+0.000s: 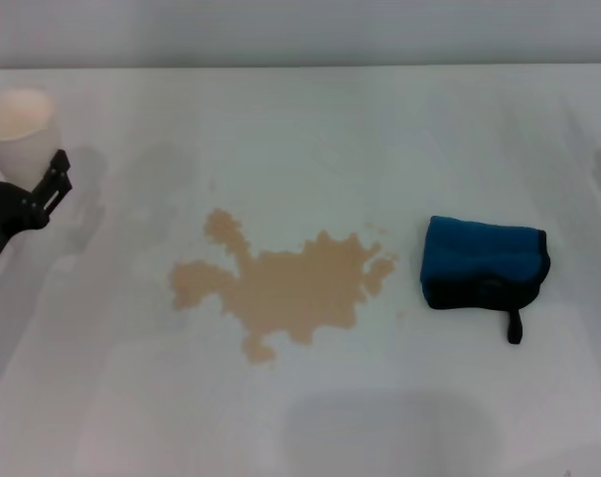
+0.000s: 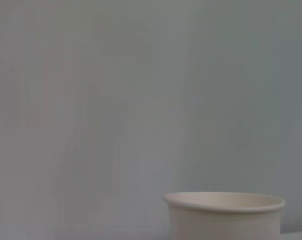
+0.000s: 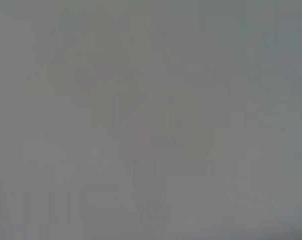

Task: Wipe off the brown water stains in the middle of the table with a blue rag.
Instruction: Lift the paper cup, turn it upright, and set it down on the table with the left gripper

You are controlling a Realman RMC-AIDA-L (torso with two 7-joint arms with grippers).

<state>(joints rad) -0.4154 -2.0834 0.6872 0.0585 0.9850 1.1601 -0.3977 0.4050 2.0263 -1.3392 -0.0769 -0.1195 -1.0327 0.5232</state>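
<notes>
At the far left edge of the head view we see our left gripper (image 1: 44, 191), dark and just beside a white paper cup (image 1: 20, 129). It seems to be around the cup's lower part, but we cannot tell whether the fingers are clamped on it or merely close. The left wrist view shows only the cup's rim (image 2: 224, 201) against a plain backdrop. Our right gripper appears in no view, and its wrist camera shows nothing we can make out.

The blue rag (image 1: 484, 263) lies folded at centre right of the frame, black loop trailing toward the lower edge, well apart from either arm. The brown water stains (image 1: 280, 288) spread across the middle of the table (image 1: 310, 129), the nearest lobe near the rag but not touching it.

In our judgement the step in hand concerns the paper cup. After that we would take the rag from above across its thick fold, avoid the loop, then sweep inward from the stain's outer specks.
</notes>
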